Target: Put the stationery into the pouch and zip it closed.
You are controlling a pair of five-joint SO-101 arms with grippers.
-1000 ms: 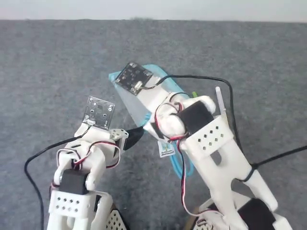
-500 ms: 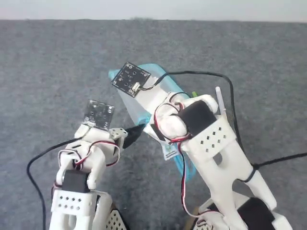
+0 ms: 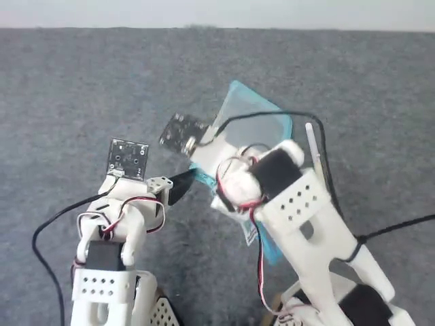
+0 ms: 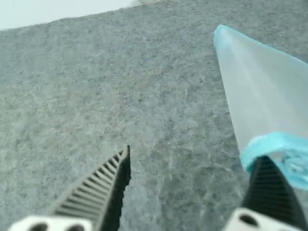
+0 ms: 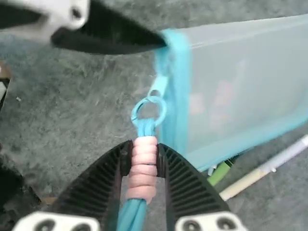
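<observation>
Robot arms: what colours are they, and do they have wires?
The left arm and right arm are chunky white plastic with black motor blocks and rows of small round holes. Red, white and black wires loop around their joints. Their fingers are black, pointed and ridged like saw teeth. Each wrist carries a small square circuit board.

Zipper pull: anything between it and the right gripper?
Nothing visible. The right gripper is shut directly on the pink bead of the pull cord. A finger of the left gripper sits at the pouch corner, off the cord.
</observation>
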